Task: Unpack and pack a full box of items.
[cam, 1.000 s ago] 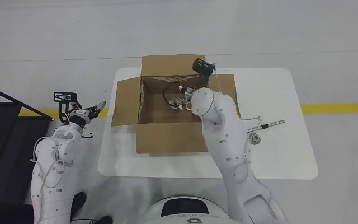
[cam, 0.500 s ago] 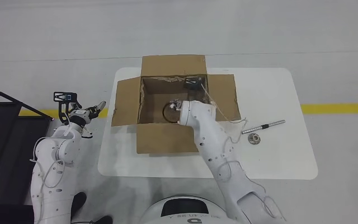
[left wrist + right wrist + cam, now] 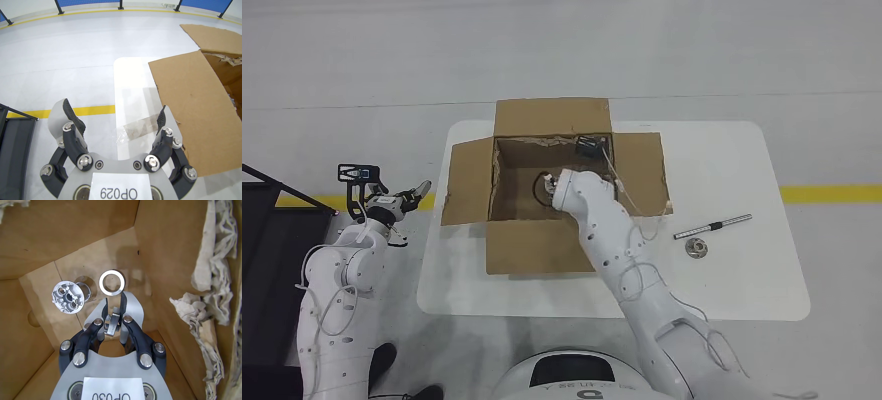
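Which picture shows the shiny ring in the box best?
The right wrist view: the ring sits whole on the box floor. From above, the right arm covers that spot; the left wrist view faces the box's flap.

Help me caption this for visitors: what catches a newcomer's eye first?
The right hand is down inside the open cardboard box, opening around a small metal fitting. Just beyond it on the box floor sit a shiny steel ring and a flanged hub; the left hand hangs open beside the table.
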Action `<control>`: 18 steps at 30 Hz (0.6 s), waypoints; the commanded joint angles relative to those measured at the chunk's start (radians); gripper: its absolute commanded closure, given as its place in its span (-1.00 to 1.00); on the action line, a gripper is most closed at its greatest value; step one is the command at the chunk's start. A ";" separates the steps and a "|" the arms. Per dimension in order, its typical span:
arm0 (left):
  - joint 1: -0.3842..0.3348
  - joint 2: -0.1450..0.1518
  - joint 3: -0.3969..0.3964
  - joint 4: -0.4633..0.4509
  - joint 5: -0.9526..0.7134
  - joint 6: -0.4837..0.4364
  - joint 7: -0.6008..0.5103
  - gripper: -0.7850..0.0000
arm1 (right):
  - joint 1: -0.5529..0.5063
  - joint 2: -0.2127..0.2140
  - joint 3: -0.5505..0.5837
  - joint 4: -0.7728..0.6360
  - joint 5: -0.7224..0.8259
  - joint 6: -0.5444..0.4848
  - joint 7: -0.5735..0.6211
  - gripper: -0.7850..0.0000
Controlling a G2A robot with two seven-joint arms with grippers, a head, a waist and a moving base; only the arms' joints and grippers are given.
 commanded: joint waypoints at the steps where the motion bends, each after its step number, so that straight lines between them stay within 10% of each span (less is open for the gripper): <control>1: 0.000 0.000 0.000 0.000 0.000 0.000 0.000 -1.00 | 0.002 -0.003 -0.006 0.014 -0.004 0.006 -0.006 0.25; 9: 0.000 0.000 0.000 0.000 0.000 0.000 0.000 -1.00 | -0.031 -0.010 -0.013 -0.076 0.006 0.020 -0.044 -0.03; 18: 0.000 0.000 0.000 0.000 0.000 0.000 0.000 -1.00 | -0.365 0.043 0.116 -0.874 0.103 -0.200 0.135 -0.35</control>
